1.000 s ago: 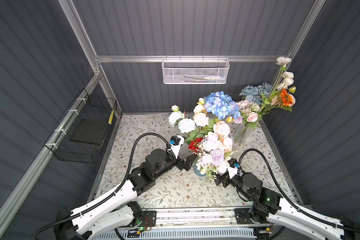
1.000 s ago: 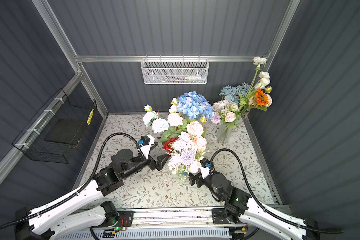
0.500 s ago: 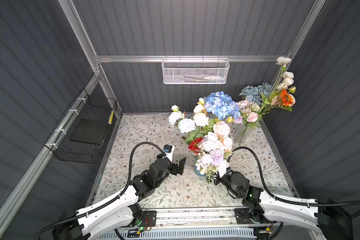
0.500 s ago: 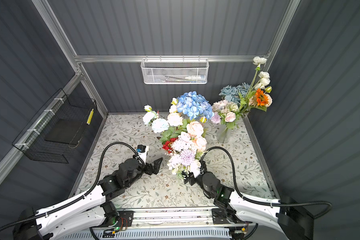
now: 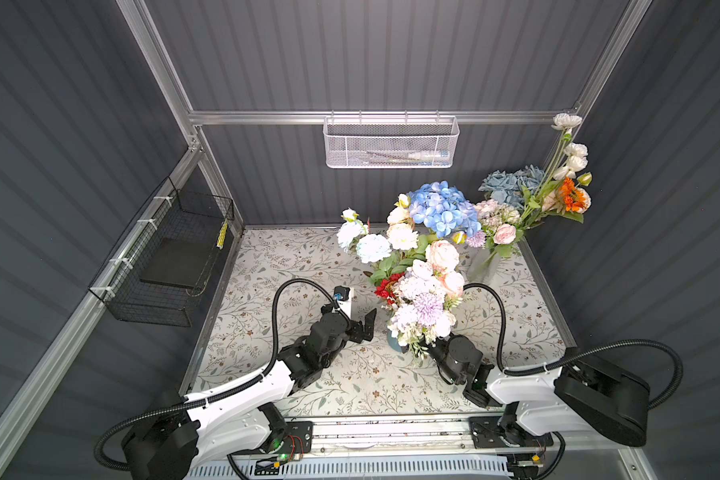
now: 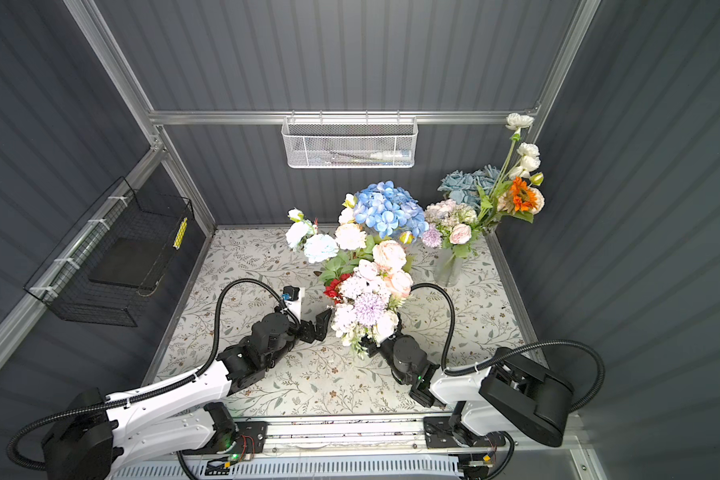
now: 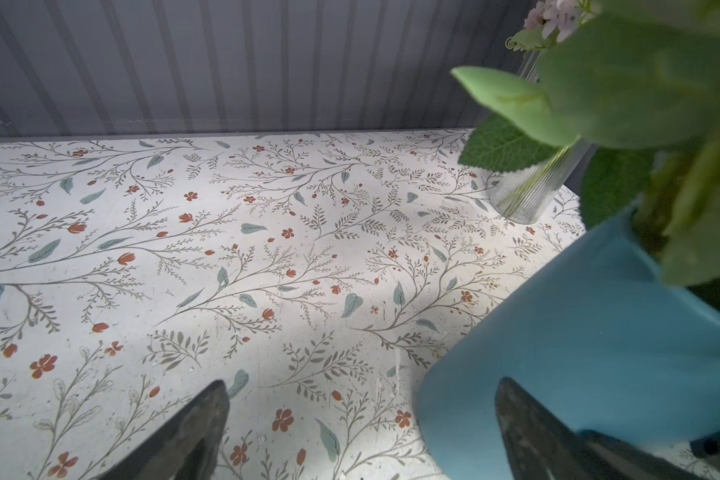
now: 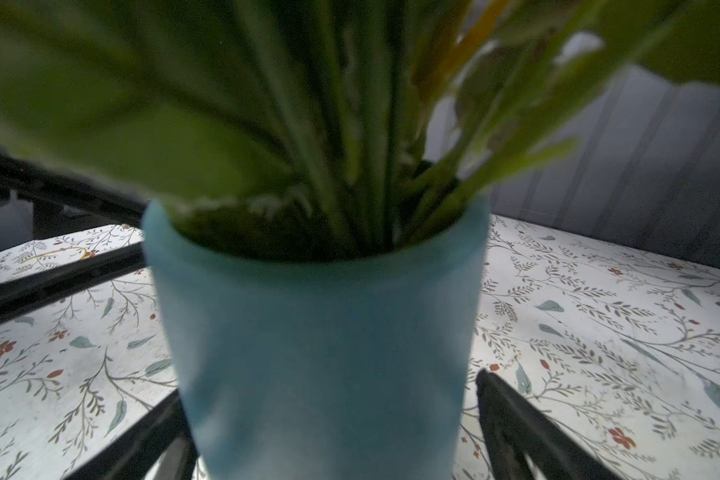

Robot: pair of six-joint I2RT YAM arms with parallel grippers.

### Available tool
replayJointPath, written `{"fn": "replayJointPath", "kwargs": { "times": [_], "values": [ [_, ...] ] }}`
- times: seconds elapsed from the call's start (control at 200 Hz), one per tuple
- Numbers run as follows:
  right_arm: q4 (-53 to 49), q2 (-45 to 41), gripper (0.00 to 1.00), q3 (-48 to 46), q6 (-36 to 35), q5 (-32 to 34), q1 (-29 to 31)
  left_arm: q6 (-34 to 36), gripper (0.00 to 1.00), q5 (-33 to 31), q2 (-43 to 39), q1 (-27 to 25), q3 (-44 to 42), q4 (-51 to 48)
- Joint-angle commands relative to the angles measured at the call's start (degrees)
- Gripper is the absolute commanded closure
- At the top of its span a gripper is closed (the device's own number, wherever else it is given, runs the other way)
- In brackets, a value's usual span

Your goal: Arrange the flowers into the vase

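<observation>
**Both spread wide**

Top views: flowers [image 5: 422, 286] stand bunched in the vase [image 5: 393, 340], blue, mid counter [image 5: 267, 270]. My L claw [image 5: 364, 328] sits just beside it, spread; R arm [image 5: 458, 357] ends under the flowers.
L wrist: L claw [image 7: 358, 432] gapes, vase [image 7: 599, 353] by one fingertip.
R wrist: R claw [image 8: 333, 432] spread wide, vase betw. its fingers w/ stems rising out; contact, can't tell.

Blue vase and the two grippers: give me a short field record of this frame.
blue vase: upright on the floral table, full of flowers
left gripper: open, empty, beside the vase
right gripper: open, jaws either side of the vase; contact unclear
glass vase: back right, holds a second bunch
</observation>
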Motion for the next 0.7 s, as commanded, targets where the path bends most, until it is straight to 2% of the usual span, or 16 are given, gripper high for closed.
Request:
{"fn": "replayJointPath", "kwargs": {
  "times": [0.0,0.22,0.455,0.695],
  "values": [
    [8.1,2.7,0.01,1.9,-0.3,0.0,-1.3,-0.4,0.00,1.1,0.1,0.4,0.1,2.0],
    [14.6,9.4,0.01,3.3,-0.9,0.4,-1.7,-0.4,0.00,1.7,0.8,0.6,0.4,2.2],
    [15.0,9.9,0.12,3.9,-1.3,-0.8,-1.3,-0.1,0.00,1.5,0.8,0.8,0.5,2.1],
    [15.3,10.4,0.48,4.6,-2.8,-0.3,-0.8,0.3,0.00,0.0,1.0,0.9,0.5,2.8]
  ]
}}
